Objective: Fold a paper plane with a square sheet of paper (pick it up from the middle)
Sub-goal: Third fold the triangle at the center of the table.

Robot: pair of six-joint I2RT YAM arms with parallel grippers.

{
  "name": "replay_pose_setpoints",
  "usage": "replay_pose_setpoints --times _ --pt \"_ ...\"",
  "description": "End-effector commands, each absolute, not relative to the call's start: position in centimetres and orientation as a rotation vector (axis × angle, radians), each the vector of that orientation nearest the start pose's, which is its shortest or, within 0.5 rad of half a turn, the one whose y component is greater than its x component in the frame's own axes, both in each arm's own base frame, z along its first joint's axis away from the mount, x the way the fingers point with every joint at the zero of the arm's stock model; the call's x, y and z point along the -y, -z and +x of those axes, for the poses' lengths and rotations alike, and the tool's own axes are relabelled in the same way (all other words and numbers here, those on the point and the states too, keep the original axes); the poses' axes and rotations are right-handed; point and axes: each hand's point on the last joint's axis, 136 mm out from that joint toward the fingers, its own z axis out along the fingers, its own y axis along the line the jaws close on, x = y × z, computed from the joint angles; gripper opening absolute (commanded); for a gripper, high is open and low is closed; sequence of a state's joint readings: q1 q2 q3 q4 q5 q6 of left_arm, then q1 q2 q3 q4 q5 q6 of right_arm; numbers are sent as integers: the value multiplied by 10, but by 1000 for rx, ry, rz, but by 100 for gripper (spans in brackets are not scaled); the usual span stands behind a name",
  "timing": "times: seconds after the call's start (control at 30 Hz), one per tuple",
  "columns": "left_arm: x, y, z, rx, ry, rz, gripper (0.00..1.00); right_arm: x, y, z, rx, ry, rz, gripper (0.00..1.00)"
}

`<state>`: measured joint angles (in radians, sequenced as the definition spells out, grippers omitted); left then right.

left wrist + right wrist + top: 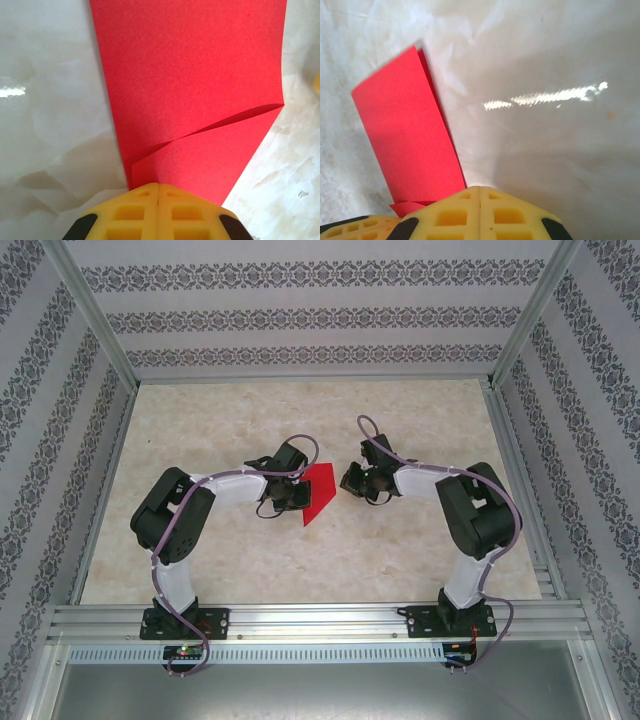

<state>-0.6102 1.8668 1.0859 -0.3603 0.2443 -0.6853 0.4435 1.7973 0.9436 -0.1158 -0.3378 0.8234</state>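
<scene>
Item: square sheet of paper, red, part-folded, mid-desk between my arms, its long axis running front to back past my left end effector, which is clamped on its near edge, while my right end effector, fingers together, sits just beside it.

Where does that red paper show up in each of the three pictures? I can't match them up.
Top external: the red paper lies near the middle of the table.
Left wrist: the red paper spans the centre from the top edge down, with a diagonal fold.
Right wrist: the red paper is on the left, a narrow folded strip.
Shared landmark: the pale marbled table under it.
</scene>
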Motion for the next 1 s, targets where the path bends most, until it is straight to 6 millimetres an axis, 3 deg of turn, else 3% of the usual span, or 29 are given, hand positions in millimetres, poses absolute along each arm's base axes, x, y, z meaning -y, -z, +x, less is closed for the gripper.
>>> replay_pose_setpoints --times 0.0,0.17,0.37,0.57,0.83,0.97 --pt "245 16 296 -2988 456 -33 0 -244 -62 352 -2622 -898 286 3" --pt "248 14 298 -2981 479 -29 0 -279 -57 336 -2656 -1018 210 3" --pt "252 9 301 -2972 501 -17 0 -295 -33 332 -2705 -1088 239 3" --pt "262 -2 306 -2941 566 6 0 -284 -4 325 -2789 -1001 292 3" --pt "294 -66 312 -2807 850 126 11 -264 27 311 -2878 -877 379 3" --pt "301 -71 300 -2809 912 145 15 -263 33 309 -2890 -866 406 2"
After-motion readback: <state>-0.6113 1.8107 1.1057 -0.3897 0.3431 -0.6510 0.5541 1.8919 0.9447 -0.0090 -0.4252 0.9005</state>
